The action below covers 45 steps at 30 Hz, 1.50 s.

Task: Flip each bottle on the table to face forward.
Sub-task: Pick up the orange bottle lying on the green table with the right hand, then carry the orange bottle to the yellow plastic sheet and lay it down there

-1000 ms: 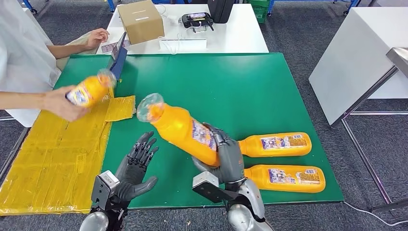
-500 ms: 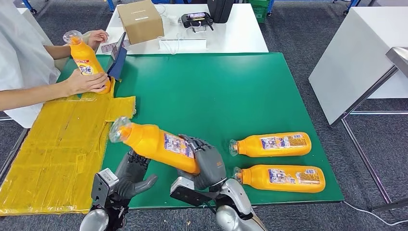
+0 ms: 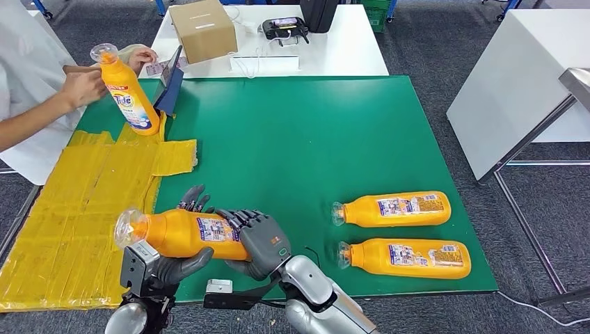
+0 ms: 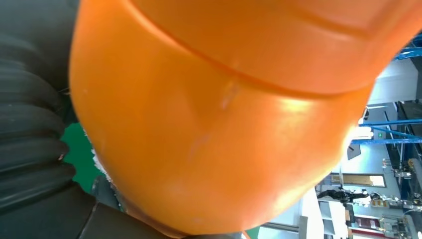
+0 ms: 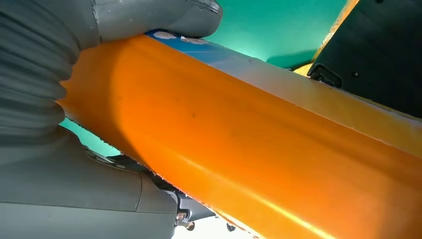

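While right hand (image 3: 259, 239) grips orange bottle (image 3: 182, 232), left hand (image 3: 182, 261) cups it underneath.

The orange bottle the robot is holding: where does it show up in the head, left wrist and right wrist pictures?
Head view: held bottle lies sideways low left of centre, cap toward the yellow mat, between left hand and right hand.
Left wrist view: its orange body takes up most of the picture.
Right wrist view: it runs diagonally across the picture under the thumb.
Shared landmark: green table cover.
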### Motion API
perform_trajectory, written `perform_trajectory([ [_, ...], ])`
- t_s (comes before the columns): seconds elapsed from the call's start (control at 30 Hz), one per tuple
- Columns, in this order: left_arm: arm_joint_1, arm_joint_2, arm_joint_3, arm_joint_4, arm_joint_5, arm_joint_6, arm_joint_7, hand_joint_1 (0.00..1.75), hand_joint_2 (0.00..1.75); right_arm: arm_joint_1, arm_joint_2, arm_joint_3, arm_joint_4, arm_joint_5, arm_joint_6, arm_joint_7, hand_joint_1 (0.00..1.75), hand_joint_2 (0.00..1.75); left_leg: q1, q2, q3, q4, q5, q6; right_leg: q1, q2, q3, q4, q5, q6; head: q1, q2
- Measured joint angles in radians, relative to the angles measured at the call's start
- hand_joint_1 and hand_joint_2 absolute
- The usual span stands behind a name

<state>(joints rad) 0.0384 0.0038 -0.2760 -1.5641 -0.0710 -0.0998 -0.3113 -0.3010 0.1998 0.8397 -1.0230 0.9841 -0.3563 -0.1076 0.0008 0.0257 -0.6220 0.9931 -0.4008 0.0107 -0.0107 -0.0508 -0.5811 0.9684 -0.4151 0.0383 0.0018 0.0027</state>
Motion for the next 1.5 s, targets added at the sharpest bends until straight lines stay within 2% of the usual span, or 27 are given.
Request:
perform_trajectory([
  [0.17,0.006,0.0,0.009,0.003,0.011,-0.004,0.0,0.0,1.75,-0.016,-0.004,0.022,0.01,0.024,-0.009,0.017,1.75,1.75,0.0,0.0,0.0,0.0,0.0,0.0,0.0,0.0,-0.001,0.0,0.0,0.0,0.0,0.0],
  [0.2,0.006,0.0,0.011,0.005,0.019,-0.007,0.0,0.06,1.75,-0.019,-0.006,0.028,0.012,0.031,-0.014,0.023,1.75,1.75,0.0,0.0,0.0,0.0,0.0,0.0,0.0,0.0,-0.001,0.0,0.0,0.0,0.0,0.0],
  [0.3,0.006,0.0,0.014,0.01,0.031,-0.015,0.0,1.37,1.75,-0.026,-0.008,0.042,0.021,0.042,-0.032,0.033,1.75,1.75,0.0,0.0,0.0,0.0,0.0,0.0,0.0,0.001,-0.001,0.0,0.0,0.0,0.0,0.0],
  [0.33,0.005,0.0,0.015,0.012,0.031,-0.014,0.0,1.75,1.75,-0.027,-0.009,0.046,0.025,0.042,-0.038,0.033,1.75,1.75,0.0,0.0,0.0,0.0,0.0,0.0,0.0,0.001,-0.001,0.0,0.0,0.0,0.0,0.0],
  [0.4,0.004,0.0,0.014,0.016,0.019,0.001,-0.002,1.75,1.75,-0.029,-0.011,0.051,0.029,0.041,-0.052,0.033,1.75,1.75,0.0,0.001,0.0,0.0,0.0,0.0,0.0,0.001,-0.001,0.0,0.0,0.0,0.0,0.0],
  [0.63,0.004,-0.013,0.012,0.017,-0.112,0.153,-0.033,1.75,1.75,-0.001,-0.035,0.049,-0.021,-0.024,-0.072,0.016,1.75,1.75,0.0,0.0,0.0,0.0,0.0,0.0,0.0,0.001,-0.001,0.0,0.0,0.0,0.0,0.0],
  [0.77,-0.004,-0.019,0.016,0.012,-0.14,0.196,-0.048,1.75,1.75,0.038,-0.053,0.027,-0.092,-0.147,-0.027,-0.033,0.0,1.75,0.0,0.0,0.0,0.0,0.0,0.0,0.0,0.001,-0.001,0.0,0.0,0.0,0.0,0.0],
  [0.87,-0.034,-0.015,0.027,0.009,-0.257,0.287,-0.05,1.75,1.75,0.079,-0.064,-0.01,-0.159,-0.243,-0.004,-0.079,0.0,1.75,0.0,0.0,0.0,0.0,0.0,0.0,0.0,0.001,-0.001,0.0,0.0,0.0,0.0,0.0],
  [0.97,-0.083,0.0,0.068,0.02,-0.362,0.371,-0.021,1.75,1.75,0.128,-0.078,-0.053,-0.241,-0.275,-0.002,-0.105,0.0,1.75,0.001,0.0,0.0,0.0,0.0,0.0,0.001,0.0,0.0,0.0,0.001,0.0,0.0,0.0],
  [1.17,-0.129,0.019,0.115,0.034,-0.383,0.383,-0.01,1.75,1.75,0.181,-0.095,-0.091,-0.326,-0.279,0.0,-0.109,0.0,1.75,0.0,-0.001,0.0,0.0,0.0,0.0,0.001,0.0,0.0,0.001,0.0,0.0,0.0,0.0],
  [1.23,-0.14,0.026,0.118,0.042,-0.441,0.402,0.02,1.75,1.75,0.193,-0.098,-0.105,-0.347,-0.278,-0.014,-0.11,0.0,1.75,0.0,-0.001,0.0,0.0,0.0,0.0,0.0,0.0,0.0,0.001,0.0,0.0,0.0,0.0],
  [1.3,-0.17,0.046,0.119,0.069,-0.612,0.456,0.095,1.75,1.75,0.209,-0.106,-0.136,-0.388,-0.284,-0.047,-0.112,0.0,1.75,0.0,-0.002,-0.001,0.0,0.001,0.0,0.0,-0.001,0.0,0.001,0.0,0.0,0.001,0.0],
  [1.37,-0.224,0.083,0.121,0.126,-0.888,0.516,0.212,1.75,1.75,0.221,-0.118,-0.184,-0.447,-0.272,-0.073,-0.114,0.0,1.75,0.0,-0.002,-0.001,0.0,0.001,0.0,0.0,-0.001,0.0,0.0,0.001,0.0,0.0,0.0],
  [1.43,-0.301,0.134,0.111,0.219,-1.211,0.554,0.382,1.75,1.75,0.219,-0.133,-0.237,-0.5,-0.215,-0.082,-0.107,0.0,1.75,0.0,-0.002,-0.001,0.0,0.002,0.0,0.0,-0.001,-0.001,0.001,0.002,-0.001,0.0,0.0],
  [1.5,-0.399,0.196,0.051,0.354,-1.456,0.563,0.578,1.75,1.75,0.202,-0.148,-0.274,-0.532,-0.127,-0.079,-0.085,0.0,1.75,0.0,0.0,-0.001,0.0,0.004,-0.001,0.0,0.0,-0.002,0.001,0.004,-0.003,0.0,0.0],
])
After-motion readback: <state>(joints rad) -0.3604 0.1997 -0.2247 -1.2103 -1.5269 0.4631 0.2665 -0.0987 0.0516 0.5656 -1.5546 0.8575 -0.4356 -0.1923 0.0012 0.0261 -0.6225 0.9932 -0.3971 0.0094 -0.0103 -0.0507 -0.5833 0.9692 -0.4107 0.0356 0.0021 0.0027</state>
